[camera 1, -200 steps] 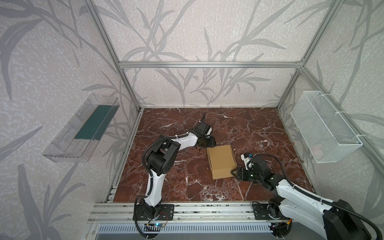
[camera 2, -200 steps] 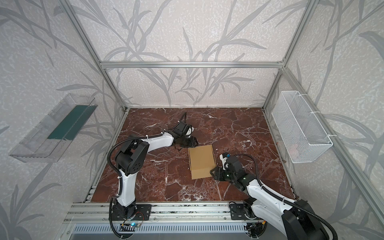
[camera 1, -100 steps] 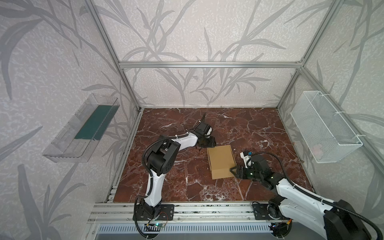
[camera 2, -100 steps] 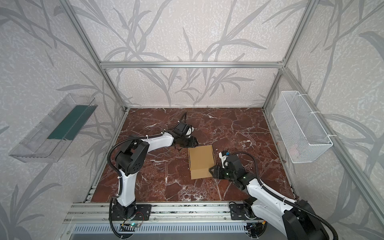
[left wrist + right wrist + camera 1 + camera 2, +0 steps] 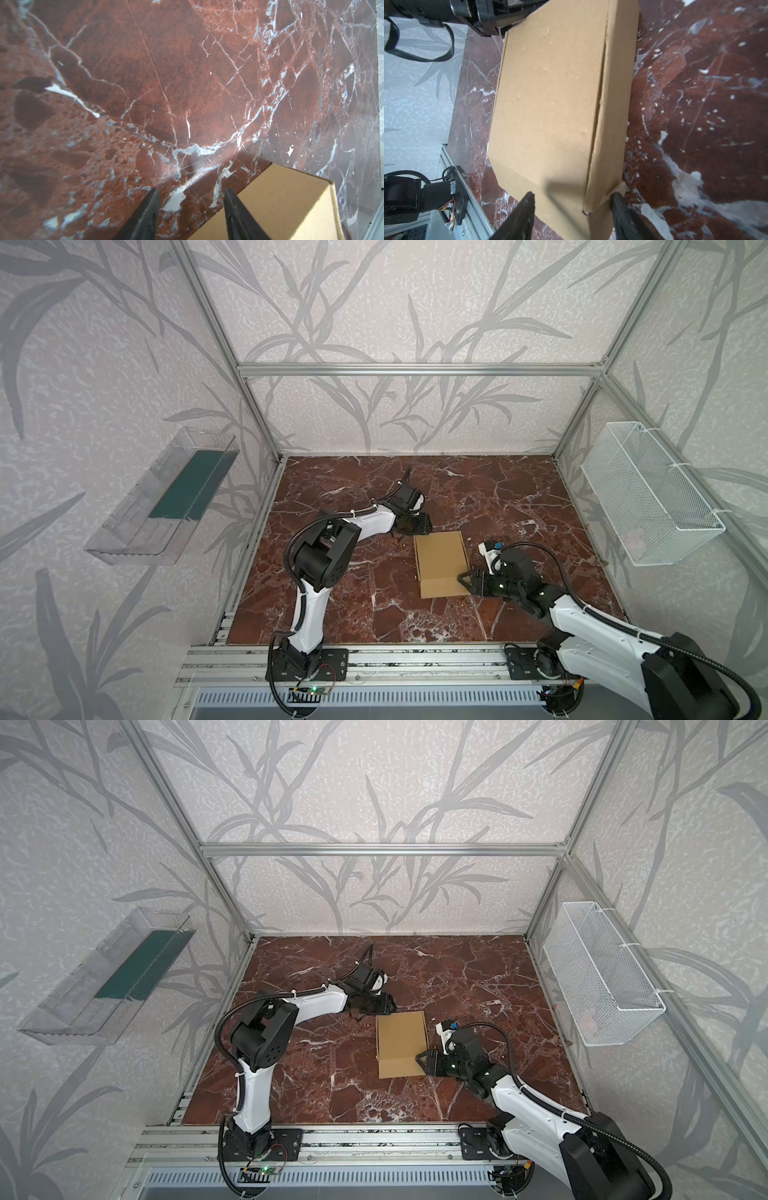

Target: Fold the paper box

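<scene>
Box point(image 5: 441, 562) lies flat with its lid down near the middle of the marble table point(image 5: 353, 605) in both top views. The left gripper point(image 5: 409, 532) sits low at the box's far left corner. The right gripper point(image 5: 464, 578) is at the near right corner, its dark tips over the cardboard edge. The arms reach in from opposite sides, and the box point(image 5: 401, 1042) lies between them.

Left wrist view: the left gripper point(image 5: 190, 190) has its two fingers point(image 5: 149, 207) well apart with marble and an edge of the box showing between them, so it holds nothing. A corner of the box point(image 5: 280, 203) lies just beside one finger, and I cannot tell whether they touch.

Right wrist view: the box point(image 5: 550, 93) fills the middle, lid seam along one side. The right gripper point(image 5: 572, 194) is spread about halfway and straddles the near corner. One finger point(image 5: 525, 207) hangs over the lid and throws a shadow on it. The other touches the small corner tab point(image 5: 614, 190) outside the side wall. Nothing is clamped between them.
</scene>
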Action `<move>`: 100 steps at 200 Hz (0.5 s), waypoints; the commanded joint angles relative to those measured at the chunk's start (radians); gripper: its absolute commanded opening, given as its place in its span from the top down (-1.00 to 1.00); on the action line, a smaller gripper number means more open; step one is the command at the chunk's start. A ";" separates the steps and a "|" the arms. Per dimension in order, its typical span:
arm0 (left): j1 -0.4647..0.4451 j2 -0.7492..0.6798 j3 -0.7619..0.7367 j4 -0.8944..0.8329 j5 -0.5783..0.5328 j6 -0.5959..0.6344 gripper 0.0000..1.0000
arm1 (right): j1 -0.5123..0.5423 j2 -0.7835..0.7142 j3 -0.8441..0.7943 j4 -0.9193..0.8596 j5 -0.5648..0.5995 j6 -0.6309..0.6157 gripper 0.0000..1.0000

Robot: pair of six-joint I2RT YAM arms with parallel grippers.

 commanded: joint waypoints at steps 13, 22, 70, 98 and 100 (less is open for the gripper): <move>-0.011 0.083 -0.065 -0.162 0.015 -0.003 -0.06 | -0.001 0.022 0.009 0.038 -0.016 0.032 -0.16; -0.011 0.082 -0.068 -0.157 0.015 -0.005 -0.06 | -0.002 0.027 0.008 0.036 -0.018 0.037 -0.17; -0.010 0.079 -0.081 -0.144 0.017 -0.010 -0.06 | 0.000 0.012 0.003 0.037 -0.023 0.079 -0.06; -0.009 0.079 -0.085 -0.137 0.022 -0.013 -0.07 | -0.001 0.021 -0.003 0.051 -0.030 0.096 -0.02; -0.010 0.079 -0.086 -0.137 0.021 -0.014 -0.06 | -0.001 0.022 -0.004 0.052 -0.030 0.097 -0.02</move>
